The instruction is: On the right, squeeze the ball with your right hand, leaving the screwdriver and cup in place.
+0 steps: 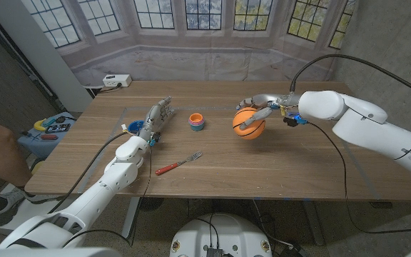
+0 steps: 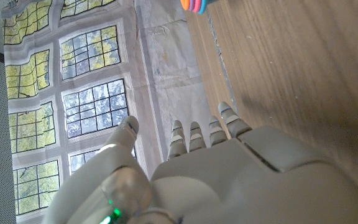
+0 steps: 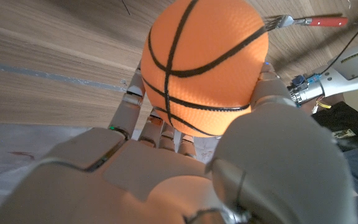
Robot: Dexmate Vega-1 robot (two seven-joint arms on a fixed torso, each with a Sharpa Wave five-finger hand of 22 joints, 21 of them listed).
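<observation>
Fingers of the right hand (image 1: 262,107) wrap the ball (image 1: 249,123), which looks lifted just off the table (image 1: 298,164). A loosened or uneven squeeze could let it roll toward the cup (image 1: 197,121) beside it; the fork (image 1: 179,164) lies farther off.

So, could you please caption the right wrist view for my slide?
Right hand gripping the orange basketball above the wooden table, fork beyond.
</observation>
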